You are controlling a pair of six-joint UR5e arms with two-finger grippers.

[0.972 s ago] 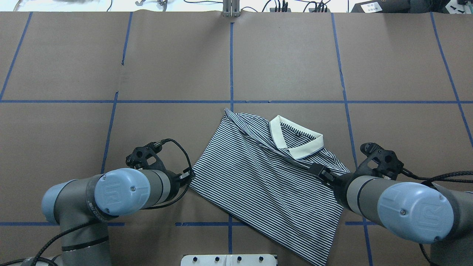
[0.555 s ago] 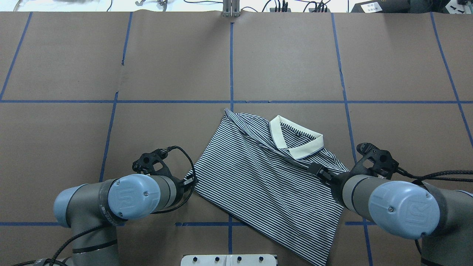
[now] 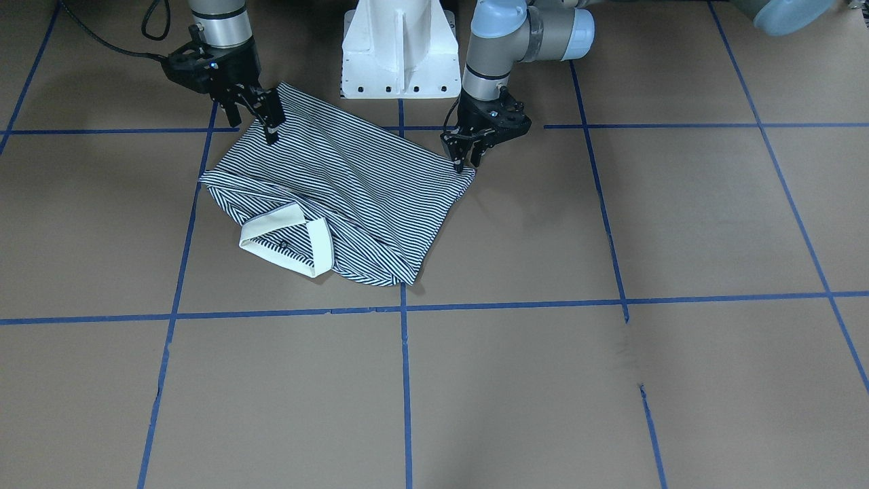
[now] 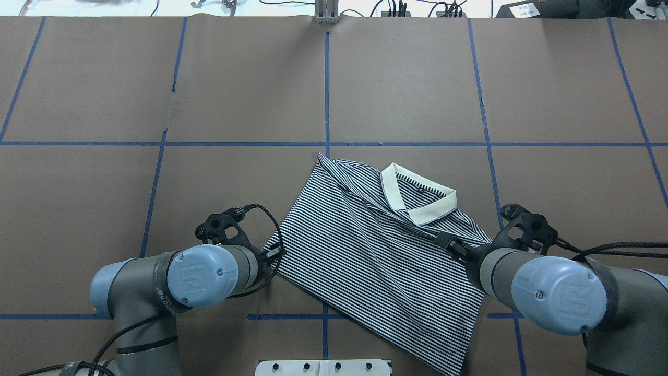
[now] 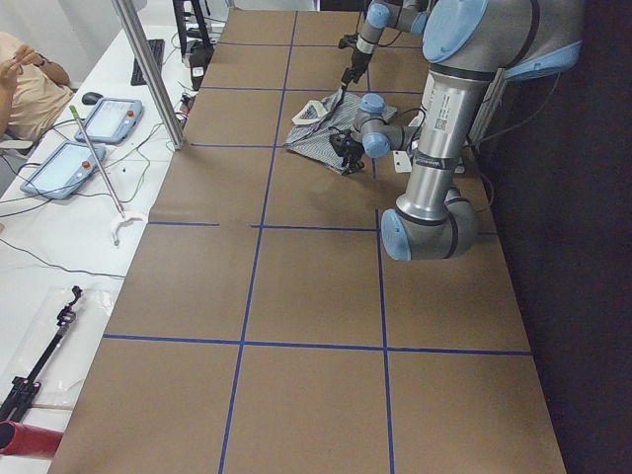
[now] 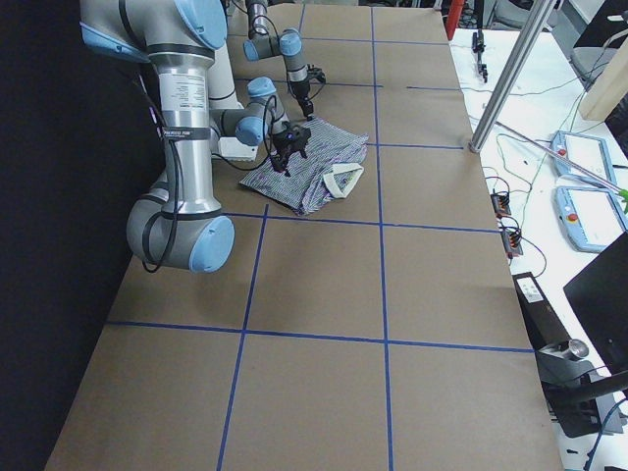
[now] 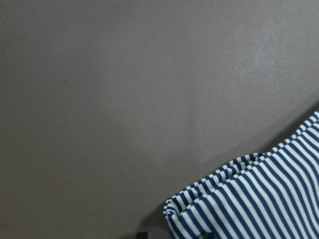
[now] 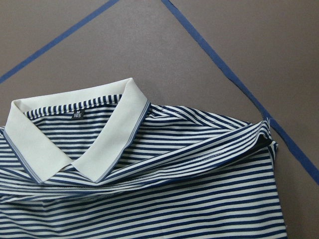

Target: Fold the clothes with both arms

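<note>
The striped polo shirt (image 4: 365, 256) lies folded and askew on the brown table, with its cream collar (image 4: 417, 201) towards the far right. It also shows in the front view (image 3: 353, 183). My left gripper (image 4: 272, 253) is at the shirt's left corner, jaws slightly apart, tips low by the hem (image 3: 466, 164). The left wrist view shows that folded corner (image 7: 259, 199) just ahead. My right gripper (image 4: 450, 244) is open over the shirt's right shoulder edge (image 3: 261, 129). The right wrist view shows the collar (image 8: 75, 144) and the size label.
The white pedestal base (image 3: 397, 54) stands just behind the shirt's near hem. Blue tape lines (image 4: 326, 89) grid the brown table cover. A metal post (image 4: 326, 13) stands at the far edge. An operator (image 5: 30, 89) and tablets sit beyond that edge.
My left arm has lowered slightly, keeping its gripper at the shirt's left corner. My right arm has shifted slightly left and forward. The shirt has not moved.
</note>
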